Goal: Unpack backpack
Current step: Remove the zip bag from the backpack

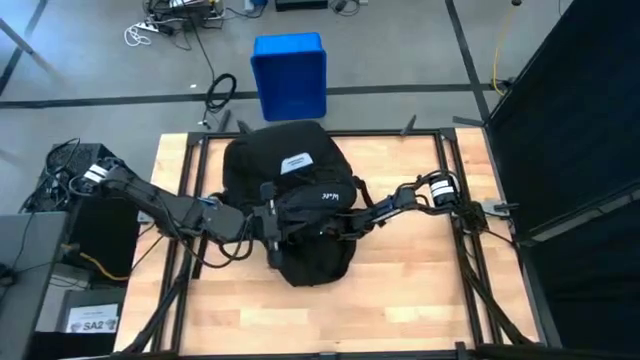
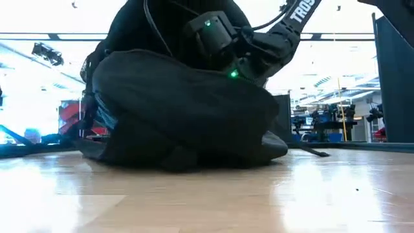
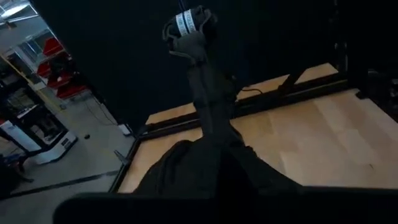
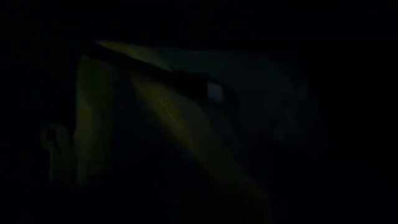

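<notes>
both grippers hidden against backpack.

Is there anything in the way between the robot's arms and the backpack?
Nothing visible. Both arms already reach onto the black backpack in the middle of the table. The right wrist view shows only dim yellow-green lining, so that end effector seems to be inside. The blue box sits off the table.

A blue plastic box stood on the floor at twelve o'clock beyond the wooden table, cables lying near it.
</notes>
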`<action>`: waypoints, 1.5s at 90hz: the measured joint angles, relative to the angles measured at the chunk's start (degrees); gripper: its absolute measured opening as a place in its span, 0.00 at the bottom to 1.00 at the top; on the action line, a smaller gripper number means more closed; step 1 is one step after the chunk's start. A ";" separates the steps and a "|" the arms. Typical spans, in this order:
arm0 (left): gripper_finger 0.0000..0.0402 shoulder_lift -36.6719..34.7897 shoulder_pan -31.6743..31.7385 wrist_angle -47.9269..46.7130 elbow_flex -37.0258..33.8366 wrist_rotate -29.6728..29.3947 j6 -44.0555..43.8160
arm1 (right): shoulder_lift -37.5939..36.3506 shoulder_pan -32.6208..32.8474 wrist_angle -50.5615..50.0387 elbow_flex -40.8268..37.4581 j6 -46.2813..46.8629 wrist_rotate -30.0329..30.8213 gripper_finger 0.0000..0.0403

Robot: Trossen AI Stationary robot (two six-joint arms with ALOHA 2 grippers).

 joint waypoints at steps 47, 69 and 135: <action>0.00 0.21 0.44 -4.88 0.15 -4.40 -0.39 | -5.40 4.90 -2.08 -0.28 -1.17 8.65 0.00; 0.00 0.21 1.90 -6.92 0.20 -9.57 -0.62 | -13.31 12.03 -6.92 -0.28 -2.30 12.62 0.00; 0.00 0.24 3.86 -12.85 0.02 -14.28 -3.39 | -33.11 22.46 -7.38 -0.04 -13.67 33.11 0.00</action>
